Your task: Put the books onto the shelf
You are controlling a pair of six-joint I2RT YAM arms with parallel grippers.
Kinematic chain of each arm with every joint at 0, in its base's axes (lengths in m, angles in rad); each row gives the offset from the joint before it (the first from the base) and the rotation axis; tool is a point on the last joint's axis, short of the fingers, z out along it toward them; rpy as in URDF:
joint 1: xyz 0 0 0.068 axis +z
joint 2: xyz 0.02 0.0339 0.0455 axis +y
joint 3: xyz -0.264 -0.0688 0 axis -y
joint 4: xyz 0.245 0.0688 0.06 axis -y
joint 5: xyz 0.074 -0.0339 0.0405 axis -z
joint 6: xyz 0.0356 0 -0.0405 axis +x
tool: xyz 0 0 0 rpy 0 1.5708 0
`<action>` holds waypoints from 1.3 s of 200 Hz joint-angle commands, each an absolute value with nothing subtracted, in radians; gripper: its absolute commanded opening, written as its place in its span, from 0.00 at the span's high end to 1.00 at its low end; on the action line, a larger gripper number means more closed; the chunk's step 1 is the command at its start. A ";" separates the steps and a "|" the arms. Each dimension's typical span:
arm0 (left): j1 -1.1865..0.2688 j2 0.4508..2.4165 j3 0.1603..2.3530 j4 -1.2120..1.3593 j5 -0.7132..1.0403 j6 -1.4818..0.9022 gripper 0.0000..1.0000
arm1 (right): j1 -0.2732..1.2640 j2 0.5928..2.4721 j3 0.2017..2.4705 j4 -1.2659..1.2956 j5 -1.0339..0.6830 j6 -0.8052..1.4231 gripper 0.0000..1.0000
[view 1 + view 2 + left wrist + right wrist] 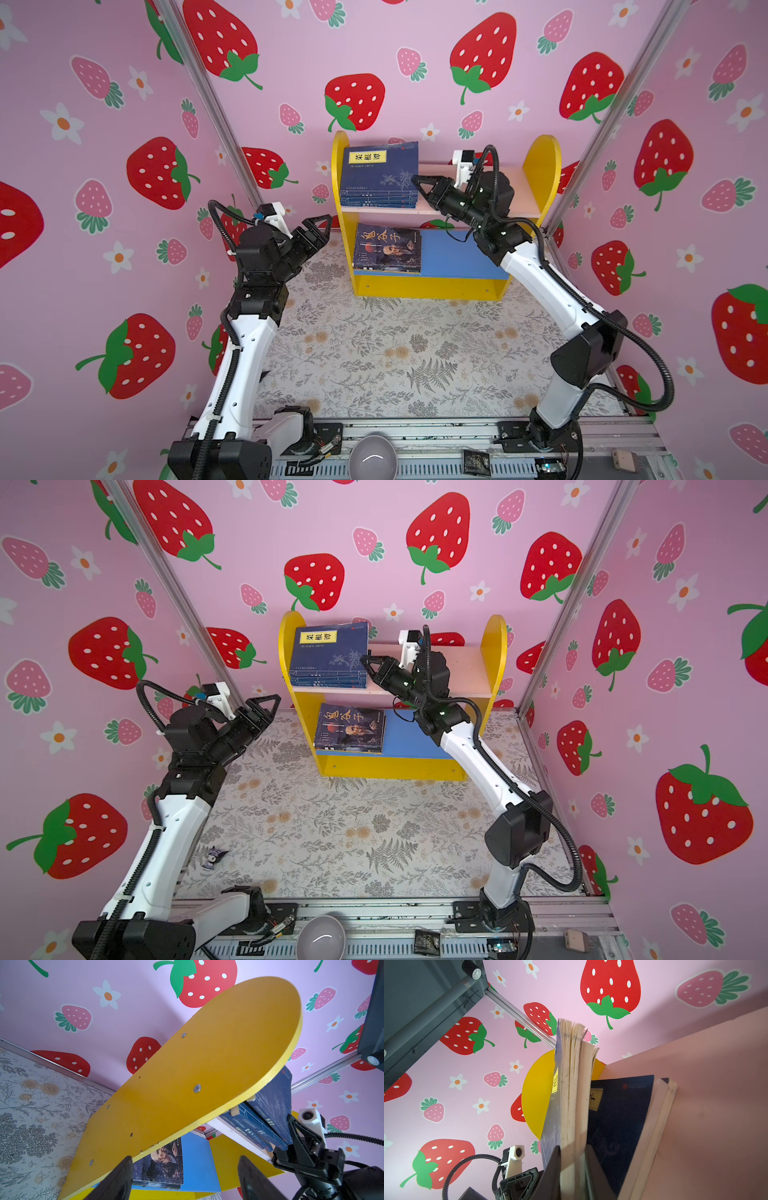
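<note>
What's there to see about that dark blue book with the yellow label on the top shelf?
The navy book is a thin paperback with a yellow title label, a faint pale drawing on the cover and yellowed page edges. It sits tilted, cover up, over a stack of navy books at the left end of the pink upper board, beside the yellow side panel. The right gripper pinches one page edge.

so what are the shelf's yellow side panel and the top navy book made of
Yellow side panel: likely wood or composite board, smooth satin yellow coating; screw heads sit in its face. Top navy book: paper, matte printed cover, yellowed page edges showing.
</note>
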State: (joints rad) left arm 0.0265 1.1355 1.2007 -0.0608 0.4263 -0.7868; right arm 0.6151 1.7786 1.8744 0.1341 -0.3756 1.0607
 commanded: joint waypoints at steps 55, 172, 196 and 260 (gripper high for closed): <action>0.031 1.122 1.185 -0.040 0.415 -0.790 0.20 | 0.619 1.807 1.902 0.128 -0.370 1.036 0.69; 0.031 1.126 1.181 -0.038 0.418 -0.787 0.20 | 0.617 1.874 2.115 -0.125 -0.237 0.766 0.31; 0.030 1.131 1.184 -0.037 0.422 -0.786 0.20 | 0.617 1.865 2.123 -0.142 -0.217 0.691 0.24; 0.029 1.148 1.350 -0.204 0.609 -0.437 0.20 | 0.617 1.723 1.959 -0.078 -0.294 0.336 0.11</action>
State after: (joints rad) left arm 0.0265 1.1503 1.2434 -0.1352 0.5007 -0.6338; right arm 0.6174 1.8290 2.0464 -0.1268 -0.2512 0.5148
